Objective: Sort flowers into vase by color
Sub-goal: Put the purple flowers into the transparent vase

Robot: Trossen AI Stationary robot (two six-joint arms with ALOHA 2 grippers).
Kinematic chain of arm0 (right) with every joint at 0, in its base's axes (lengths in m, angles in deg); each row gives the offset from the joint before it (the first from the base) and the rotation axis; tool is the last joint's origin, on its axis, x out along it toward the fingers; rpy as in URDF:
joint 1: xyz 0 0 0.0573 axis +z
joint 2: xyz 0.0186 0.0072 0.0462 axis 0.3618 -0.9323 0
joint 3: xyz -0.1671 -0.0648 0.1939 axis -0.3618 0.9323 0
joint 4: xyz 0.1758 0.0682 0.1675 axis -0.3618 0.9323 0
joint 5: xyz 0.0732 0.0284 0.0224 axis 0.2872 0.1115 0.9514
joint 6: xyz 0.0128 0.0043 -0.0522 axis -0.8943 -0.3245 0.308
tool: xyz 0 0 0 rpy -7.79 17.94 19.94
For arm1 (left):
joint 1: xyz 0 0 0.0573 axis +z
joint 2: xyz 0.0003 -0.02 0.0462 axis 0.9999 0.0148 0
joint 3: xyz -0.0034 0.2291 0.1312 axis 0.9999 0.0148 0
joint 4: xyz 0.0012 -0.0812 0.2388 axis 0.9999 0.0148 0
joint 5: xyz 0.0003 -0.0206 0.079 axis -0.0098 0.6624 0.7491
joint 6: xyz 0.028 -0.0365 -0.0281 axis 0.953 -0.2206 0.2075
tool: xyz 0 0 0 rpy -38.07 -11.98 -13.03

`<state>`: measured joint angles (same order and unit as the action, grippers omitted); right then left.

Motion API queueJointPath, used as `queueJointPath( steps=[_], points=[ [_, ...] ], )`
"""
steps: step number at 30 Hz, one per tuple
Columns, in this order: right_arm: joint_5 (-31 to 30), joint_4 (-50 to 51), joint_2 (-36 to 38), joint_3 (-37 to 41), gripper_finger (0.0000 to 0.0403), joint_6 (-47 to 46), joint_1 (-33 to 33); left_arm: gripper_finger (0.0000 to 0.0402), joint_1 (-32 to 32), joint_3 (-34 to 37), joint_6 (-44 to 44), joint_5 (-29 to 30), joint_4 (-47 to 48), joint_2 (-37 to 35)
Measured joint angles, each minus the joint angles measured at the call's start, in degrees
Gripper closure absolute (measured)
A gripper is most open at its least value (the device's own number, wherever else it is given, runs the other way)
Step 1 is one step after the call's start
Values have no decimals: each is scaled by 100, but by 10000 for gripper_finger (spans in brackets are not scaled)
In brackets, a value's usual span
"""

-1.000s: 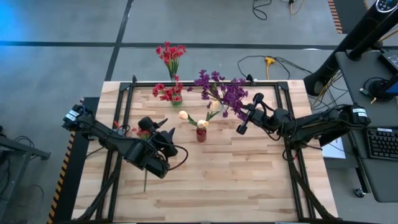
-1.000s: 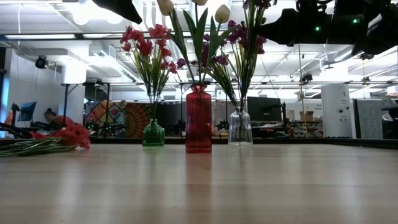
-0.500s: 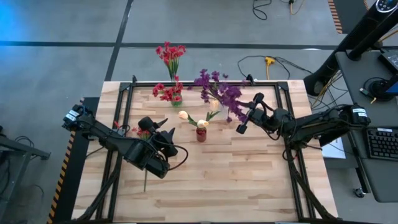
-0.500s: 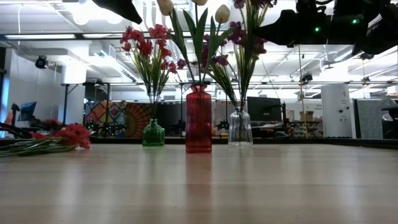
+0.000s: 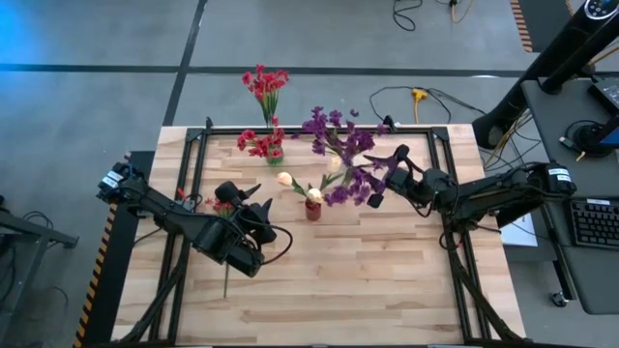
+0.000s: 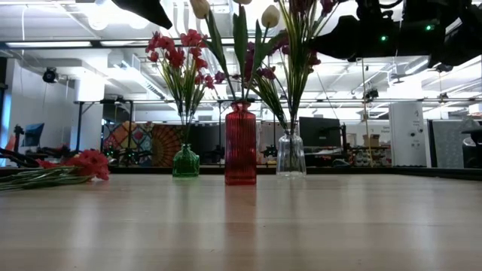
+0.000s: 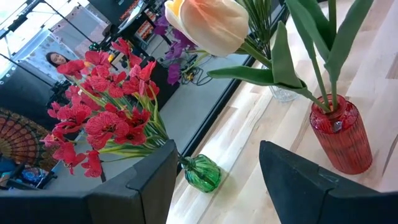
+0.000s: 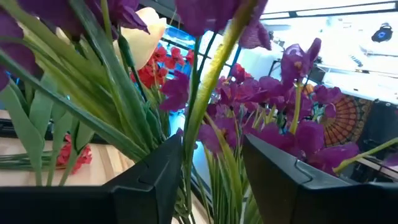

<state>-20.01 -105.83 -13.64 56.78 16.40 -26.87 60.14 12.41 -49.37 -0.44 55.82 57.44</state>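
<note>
**Two dark arms, matte black throughout**

Both arms are showing black jointed housings with thin black cables looping alongside. The left arm (image 5: 184, 224) is carrying a white label near its base; the right arm (image 5: 484, 198) is glowing with small green lights.

clear vase (image 5: 340, 166) hidden under purple flowers (image 5: 350, 162)

Red flowers (image 6: 179, 53) stand upright in the green vase (image 6: 185, 162), cream-yellow tulips (image 6: 235, 10) in the red vase (image 6: 240, 144) and purple flowers (image 5: 340, 143) in the clear vase (image 6: 291, 155) — one purple sprig (image 5: 354, 187) leans toward the red vase; more red flowers (image 6: 53, 170) lie flat on the table
</note>
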Motion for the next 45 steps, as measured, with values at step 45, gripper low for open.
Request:
queueJointPath(
  steps=[45],
  points=[
    [-1054,796,93,0,206,-325,319,192,0,-1,0,-89,3,0]
  ],
)
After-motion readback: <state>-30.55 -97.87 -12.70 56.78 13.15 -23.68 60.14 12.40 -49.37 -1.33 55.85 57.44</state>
